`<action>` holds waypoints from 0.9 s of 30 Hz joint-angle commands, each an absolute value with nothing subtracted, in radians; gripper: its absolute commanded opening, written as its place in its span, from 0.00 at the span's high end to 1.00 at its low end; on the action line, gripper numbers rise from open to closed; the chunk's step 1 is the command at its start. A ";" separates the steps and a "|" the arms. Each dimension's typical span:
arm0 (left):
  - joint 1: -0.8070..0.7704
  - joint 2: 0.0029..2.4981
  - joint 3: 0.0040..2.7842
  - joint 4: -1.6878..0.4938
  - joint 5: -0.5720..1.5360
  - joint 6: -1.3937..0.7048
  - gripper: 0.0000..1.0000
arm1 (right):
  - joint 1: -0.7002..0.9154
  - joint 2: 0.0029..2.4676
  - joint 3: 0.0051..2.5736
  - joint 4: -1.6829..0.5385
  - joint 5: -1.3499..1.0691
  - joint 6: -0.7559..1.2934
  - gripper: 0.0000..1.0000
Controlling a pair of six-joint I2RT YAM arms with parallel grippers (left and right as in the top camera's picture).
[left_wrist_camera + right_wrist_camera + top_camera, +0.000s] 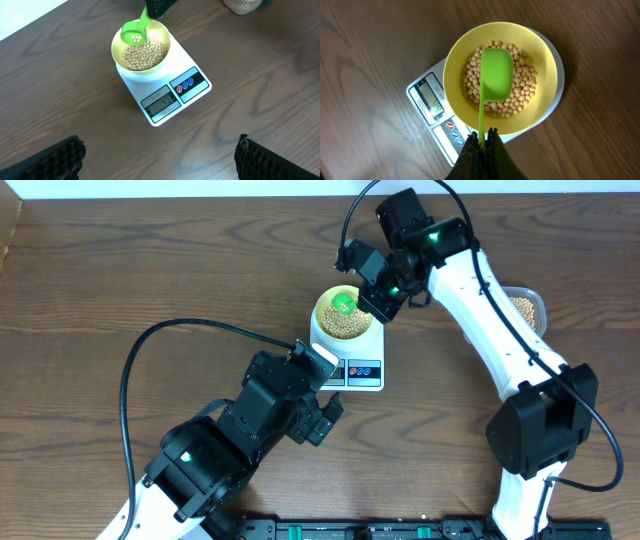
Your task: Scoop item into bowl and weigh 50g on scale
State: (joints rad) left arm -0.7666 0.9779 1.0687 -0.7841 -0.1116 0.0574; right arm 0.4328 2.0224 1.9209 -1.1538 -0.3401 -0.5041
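As the scoop (496, 70) hovers, beans (525, 80) lie in the bowl (452, 55).

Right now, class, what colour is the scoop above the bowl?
The scoop is bright green, clearest in the right wrist view.

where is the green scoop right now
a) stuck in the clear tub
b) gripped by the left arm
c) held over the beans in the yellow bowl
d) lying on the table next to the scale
C: the right fingers are shut on the handle of the green scoop, and its cup sits over the beans in the bowl on the scale.
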 commanded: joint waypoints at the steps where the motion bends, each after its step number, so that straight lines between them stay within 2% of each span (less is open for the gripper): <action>1: -0.762 0.973 1.099 -0.783 -0.125 0.071 0.02 | 0.443 2.011 1.934 -1.151 -0.339 -0.540 0.99; 27: -0.762 0.973 1.099 -0.783 -0.125 0.071 0.02 | 0.471 2.011 1.933 -1.140 -0.217 -0.608 0.99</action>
